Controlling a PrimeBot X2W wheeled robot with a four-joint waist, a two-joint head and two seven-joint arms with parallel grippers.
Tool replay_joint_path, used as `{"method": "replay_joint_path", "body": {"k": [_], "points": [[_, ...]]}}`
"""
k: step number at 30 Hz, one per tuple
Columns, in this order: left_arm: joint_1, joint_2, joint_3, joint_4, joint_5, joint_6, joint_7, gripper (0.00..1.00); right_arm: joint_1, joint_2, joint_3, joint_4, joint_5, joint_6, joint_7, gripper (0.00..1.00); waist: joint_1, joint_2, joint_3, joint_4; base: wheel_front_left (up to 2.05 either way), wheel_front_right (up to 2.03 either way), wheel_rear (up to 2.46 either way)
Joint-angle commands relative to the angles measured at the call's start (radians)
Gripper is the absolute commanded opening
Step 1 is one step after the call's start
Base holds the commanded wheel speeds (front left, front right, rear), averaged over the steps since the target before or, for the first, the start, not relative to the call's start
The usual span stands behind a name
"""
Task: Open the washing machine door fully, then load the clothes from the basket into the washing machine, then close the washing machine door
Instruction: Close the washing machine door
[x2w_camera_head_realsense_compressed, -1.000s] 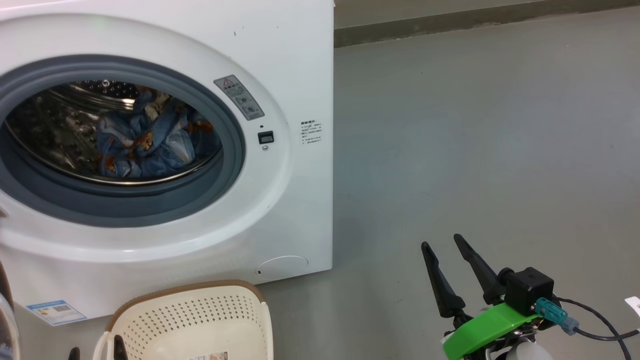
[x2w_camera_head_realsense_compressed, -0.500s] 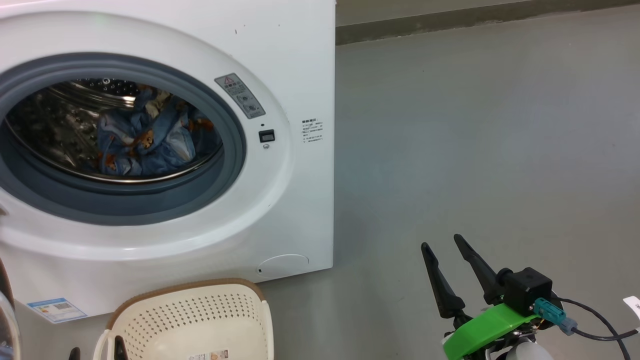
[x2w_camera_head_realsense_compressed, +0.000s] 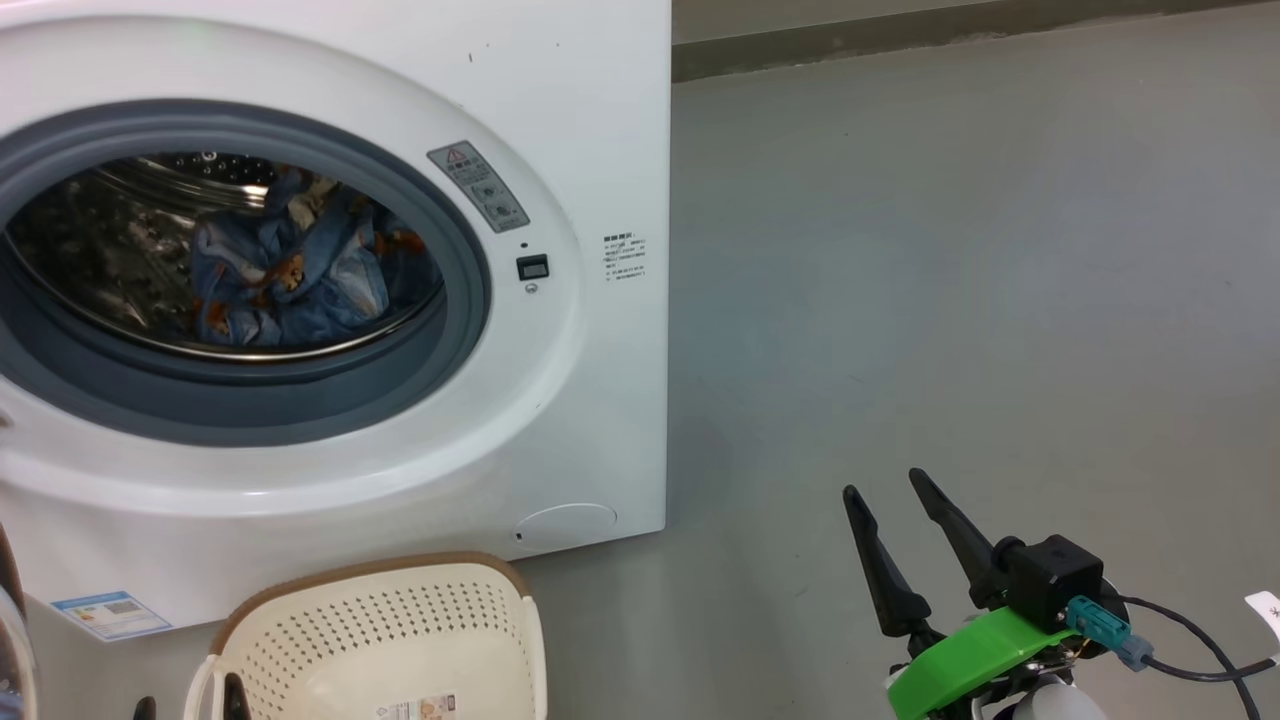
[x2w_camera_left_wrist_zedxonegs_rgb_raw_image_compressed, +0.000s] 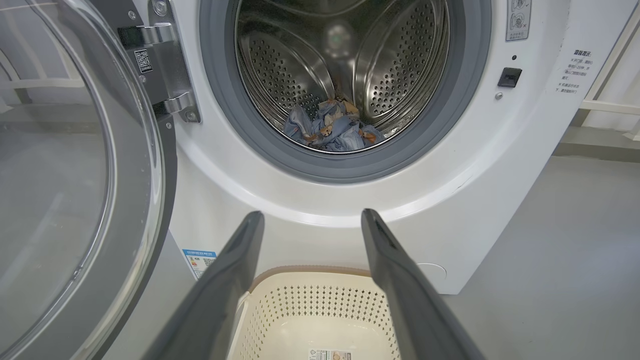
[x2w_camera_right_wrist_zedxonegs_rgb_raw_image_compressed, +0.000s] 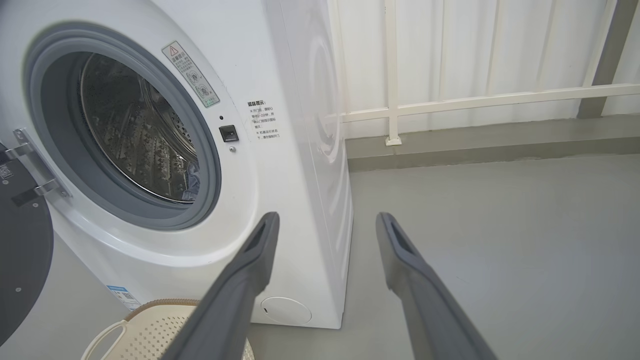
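While the large round door (x2w_camera_left_wrist_zedxonegs_rgb_raw_image_compressed: 75, 175) with its glossy black rim and clear glass bowl is hanging swung wide on its metal hinge (x2w_camera_left_wrist_zedxonegs_rgb_raw_image_compressed: 165, 70), the big white front-loading washing machine (x2w_camera_head_realsense_compressed: 600, 400) is showing its steel perforated drum (x2w_camera_left_wrist_zedxonegs_rgb_raw_image_compressed: 390, 65) uncovered. Light blue clothes (x2w_camera_head_realsense_compressed: 285, 280) printed with orange-brown animal figures are lying bundled at the drum's bottom, inside the grey-blue rubber gasket (x2w_camera_head_realsense_compressed: 465, 300).

Just in front of the machine, below the opening, the small cream-white perforated plastic basket (x2w_camera_head_realsense_compressed: 400, 625) with a brown rim is sitting on the grey floor (x2w_camera_head_realsense_compressed: 950, 250); a label (x2w_camera_left_wrist_zedxonegs_rgb_raw_image_compressed: 330, 354) is showing on its bottom.

Above the basket the left pincer (x2w_camera_left_wrist_zedxonegs_rgb_raw_image_compressed: 312, 214) is hovering, fingers spread wide, gripping nothing. Well to the right of the machine the right pincer (x2w_camera_head_realsense_compressed: 882, 482) is hanging over bare floor, fingers likewise spread wide, gripping nothing.
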Motion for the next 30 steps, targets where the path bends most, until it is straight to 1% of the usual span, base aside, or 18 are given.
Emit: {"method": "replay_joint_path", "body": {"k": [1, 19, 24, 30], "points": [[-0.032, -0.001, 0.040, -0.017, 0.007, -0.008, -0.008, 1.00, -0.003, 0.007, 0.017, -0.023, -0.010, 0.006, -0.005, 1.00, 0.0000, 0.0000, 0.002, 0.000, 0.00, 0.00, 0.00], [-0.047, -0.001, 0.043, -0.002, 0.019, -0.014, -0.008, 1.00, -0.009, 0.007, 0.014, -0.024, -0.013, 0.006, -0.005, 1.00, 0.0000, 0.0000, 0.011, 0.002, -0.05, 0.05, 0.00], [-0.052, -0.001, 0.043, -0.001, 0.017, -0.012, -0.008, 1.00, -0.008, 0.007, 0.013, -0.022, -0.015, 0.006, -0.005, 1.00, 0.0000, 0.0000, 0.012, 0.004, -0.85, 0.85, 0.00], [-0.055, -0.001, 0.045, -0.001, 0.016, -0.014, -0.008, 1.00, -0.008, 0.007, 0.014, -0.021, -0.015, 0.006, -0.005, 1.00, 0.0000, 0.0000, 0.013, 0.004, -1.60, 1.60, 0.00]]}}
